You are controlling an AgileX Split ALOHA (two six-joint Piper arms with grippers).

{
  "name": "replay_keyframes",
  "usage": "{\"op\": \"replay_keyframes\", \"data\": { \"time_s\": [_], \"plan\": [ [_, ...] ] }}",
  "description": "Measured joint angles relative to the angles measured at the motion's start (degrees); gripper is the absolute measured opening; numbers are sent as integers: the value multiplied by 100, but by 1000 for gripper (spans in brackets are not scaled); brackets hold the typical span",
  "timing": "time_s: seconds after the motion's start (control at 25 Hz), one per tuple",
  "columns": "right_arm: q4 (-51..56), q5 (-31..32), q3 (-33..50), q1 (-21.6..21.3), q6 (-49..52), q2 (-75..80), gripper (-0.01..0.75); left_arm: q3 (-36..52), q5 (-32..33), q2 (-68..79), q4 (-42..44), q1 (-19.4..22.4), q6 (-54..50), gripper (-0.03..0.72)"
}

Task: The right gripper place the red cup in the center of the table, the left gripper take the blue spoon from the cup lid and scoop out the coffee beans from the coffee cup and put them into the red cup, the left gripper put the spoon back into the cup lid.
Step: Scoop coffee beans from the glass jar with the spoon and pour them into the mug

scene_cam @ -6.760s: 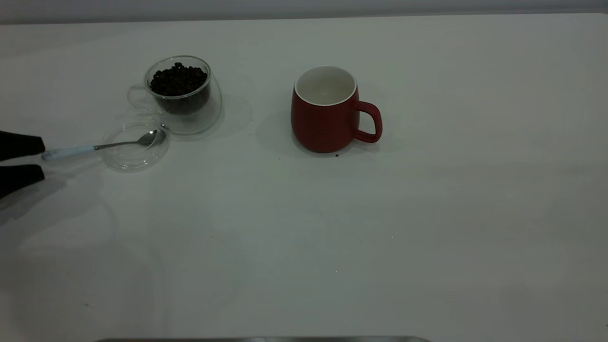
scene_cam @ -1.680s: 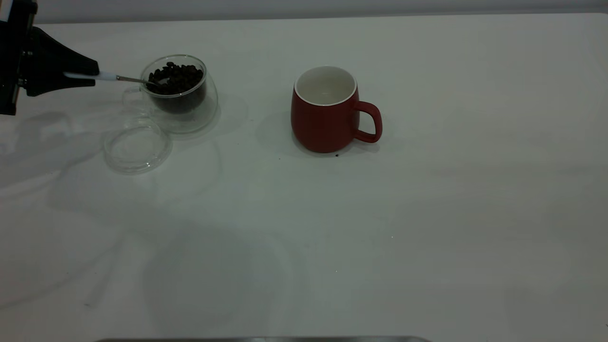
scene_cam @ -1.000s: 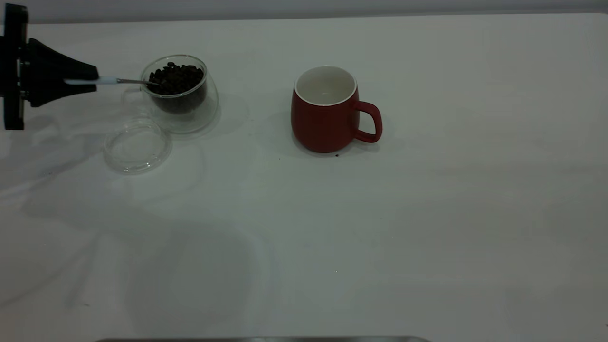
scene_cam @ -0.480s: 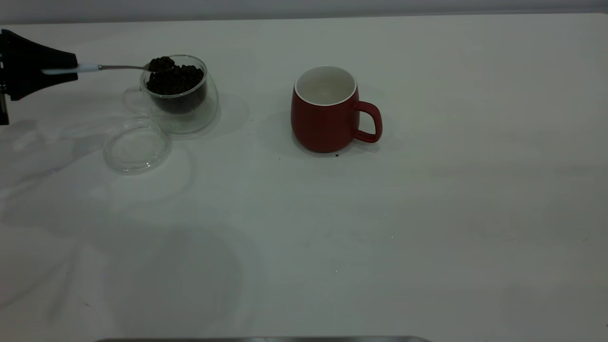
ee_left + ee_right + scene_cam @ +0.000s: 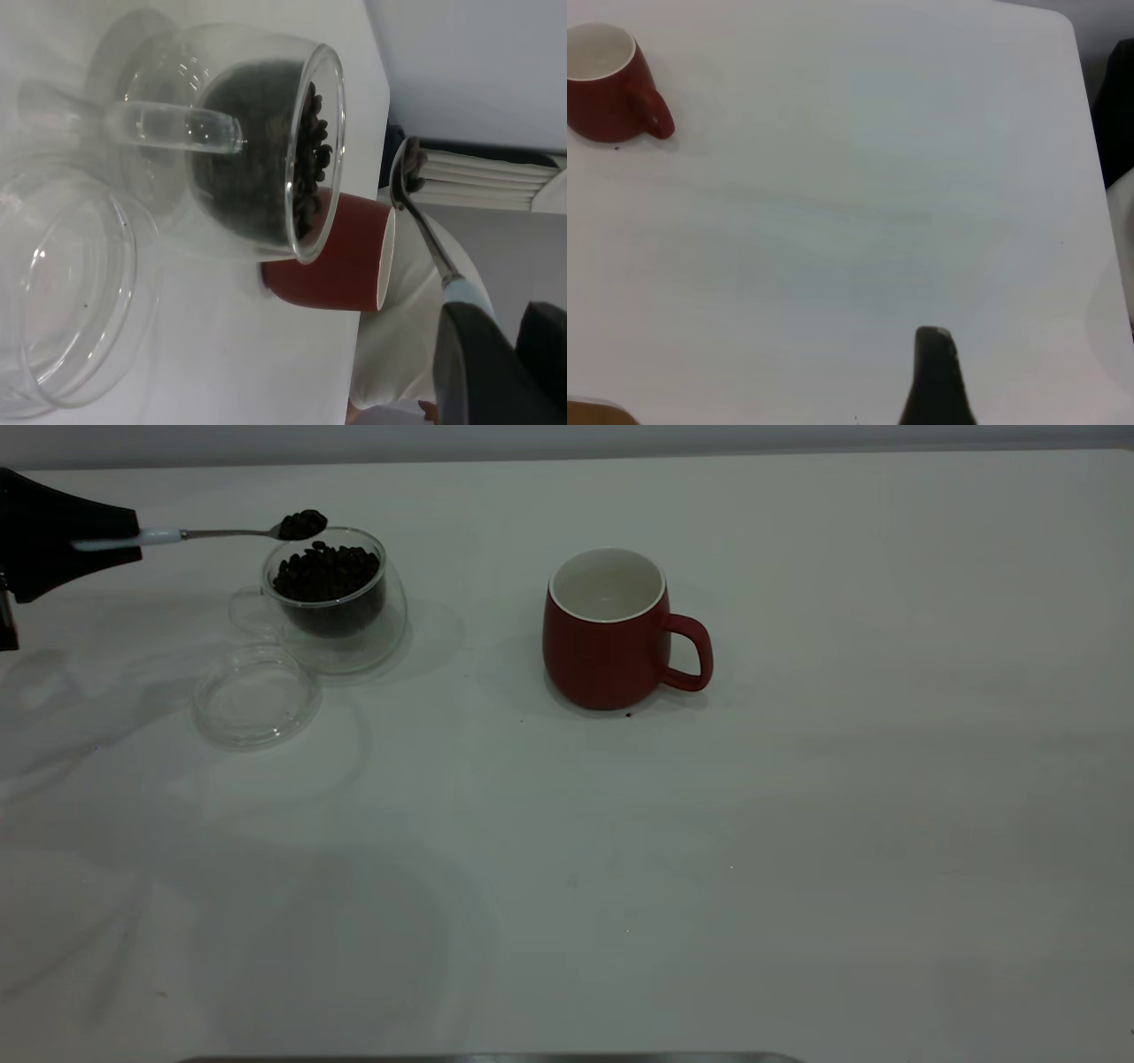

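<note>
The left gripper (image 5: 84, 542), jaws clamped on the blue spoon (image 5: 159, 537) handle, holds it level, long axis toward the red cup (image 5: 607, 638) mid-worktop; coffee beans (image 5: 302, 523) heaped in its bowl hang above the coffee cup (image 5: 332, 598).

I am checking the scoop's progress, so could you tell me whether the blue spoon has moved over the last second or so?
Yes. The blue spoon, held by the left gripper, has risen: its bowl was in the coffee beans and is now loaded above the coffee cup rim.
</note>
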Motion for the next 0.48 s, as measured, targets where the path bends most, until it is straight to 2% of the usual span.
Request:
{"op": "replay_keyframes", "data": {
  "time_s": [0.48],
  "plan": [
    [0, 0, 0, 0, 0, 0, 587, 0, 0, 0, 0, -39, -113, 120]
  ]
}}
